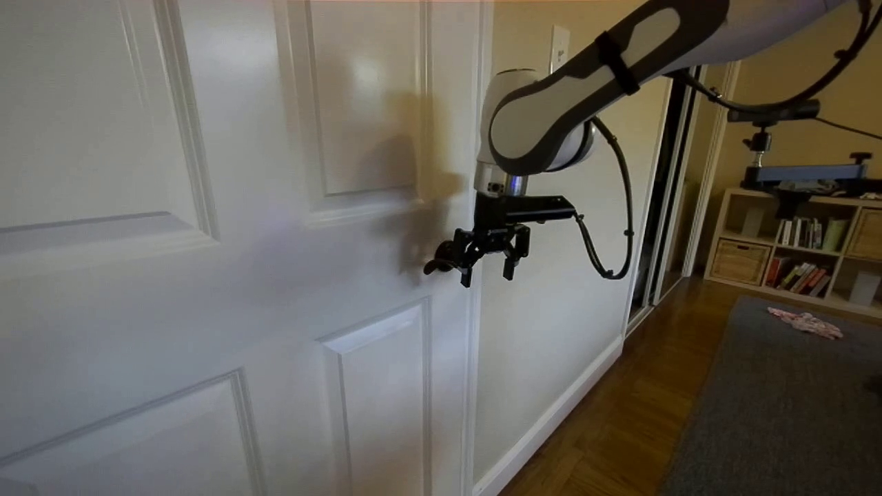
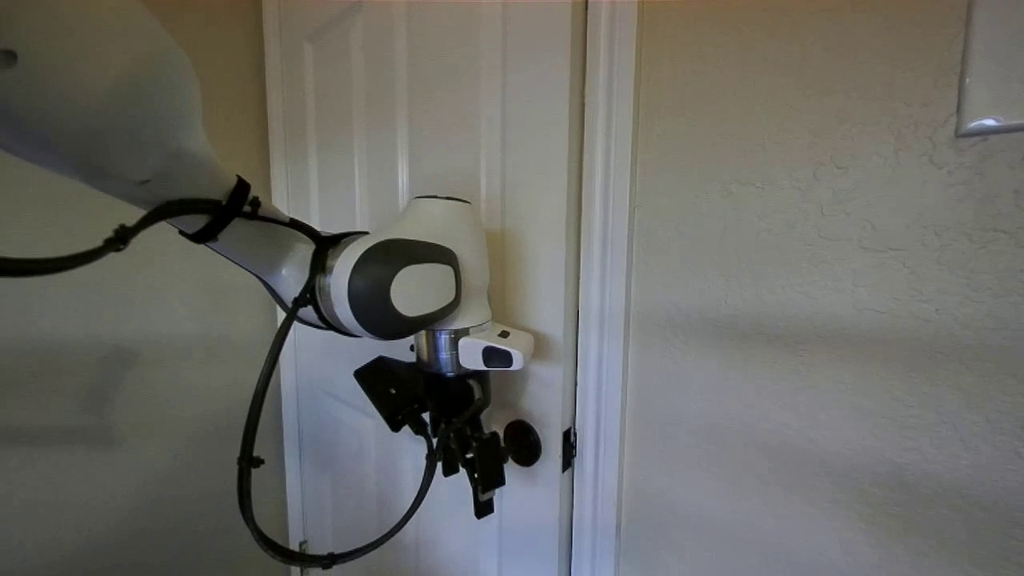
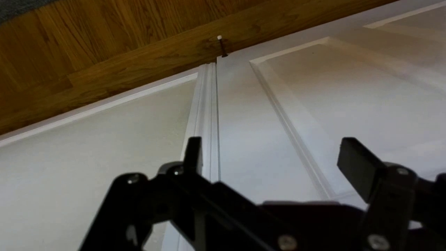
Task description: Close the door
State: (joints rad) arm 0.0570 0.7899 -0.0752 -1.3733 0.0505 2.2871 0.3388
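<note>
Near centre in an exterior view, jaws: pointing down beside the door (image 1: 248, 255), they are hanging wide apart, gripping nothing.
Arm (image 1: 572, 103): slanting from upper right, it is probably serving a push, not a grasp, near the edge where pushing is costing least.
Handle (image 2: 522, 442): it is sitting just right of the jaws in an exterior view, contact not showing clearly.
Door: filling the left half in an exterior view, it is looking nearly shut, lying outside the jaws.

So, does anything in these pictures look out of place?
One thing, perhaps: a crumpled pinkish cloth lies on the grey rug in an exterior view, as if dropped there. The door shows no obvious damage.
</note>
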